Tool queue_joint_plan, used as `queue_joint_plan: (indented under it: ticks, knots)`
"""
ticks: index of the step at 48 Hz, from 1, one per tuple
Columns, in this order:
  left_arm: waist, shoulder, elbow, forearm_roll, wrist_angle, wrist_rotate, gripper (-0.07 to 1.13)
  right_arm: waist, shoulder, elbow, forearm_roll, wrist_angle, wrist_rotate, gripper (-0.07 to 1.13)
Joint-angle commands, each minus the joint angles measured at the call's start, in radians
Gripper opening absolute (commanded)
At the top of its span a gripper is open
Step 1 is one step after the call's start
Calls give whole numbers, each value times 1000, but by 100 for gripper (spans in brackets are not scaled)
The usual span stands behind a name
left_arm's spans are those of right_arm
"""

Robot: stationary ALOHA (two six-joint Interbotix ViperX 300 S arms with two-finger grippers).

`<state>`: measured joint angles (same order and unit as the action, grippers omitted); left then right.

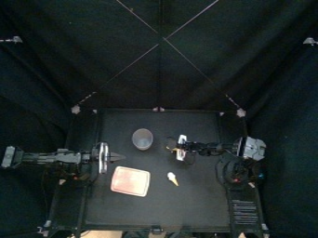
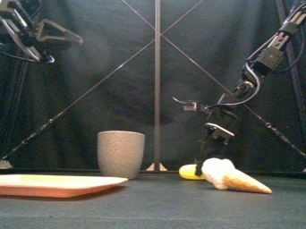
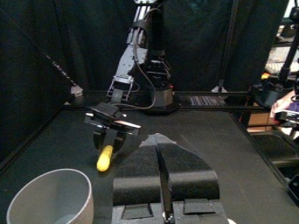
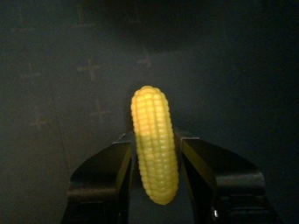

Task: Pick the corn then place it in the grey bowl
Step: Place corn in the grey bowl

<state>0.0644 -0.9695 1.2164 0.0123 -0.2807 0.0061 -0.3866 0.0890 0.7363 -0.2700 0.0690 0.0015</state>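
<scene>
Two arms flanked the scene. On the left, the left hand (image 3: pixel 160 149) hung high, clenched on nothing. Below it lay the pink tray (image 2: pixel 54 184), and right of that stood the grey bowl (image 2: pixel 120 153). Further right, the right hand (image 4: pixel 155 140) clasped the corn (image 2: pixel 189 169) narrowly, down at the counter (image 2: pixel 143 207), just beside an ice-cream cone (image 2: pixel 233 176).

We classify this site as a robotics lab booth: black curtains (image 1: pixel 74 56) enclose a small black table (image 1: pixel 187 206), with the left arm (image 1: pixel 50 158), right arm (image 1: pixel 211 146) and toy corn (image 4: pixel 155 144).
</scene>
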Motion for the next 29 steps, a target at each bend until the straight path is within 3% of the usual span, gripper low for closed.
queue_joint_plan:
  ticks: [1,20,29]
  knots:
    - [2,0,-14,2,-3,0,7,0,-20,-55,0,6,2,61]
    - [2,-11,-14,2,-5,0,7,81,-29,-403,-34,244,-18,62]
    - [2,-21,-15,3,-3,0,7,103,6,-503,-46,278,-20,62]
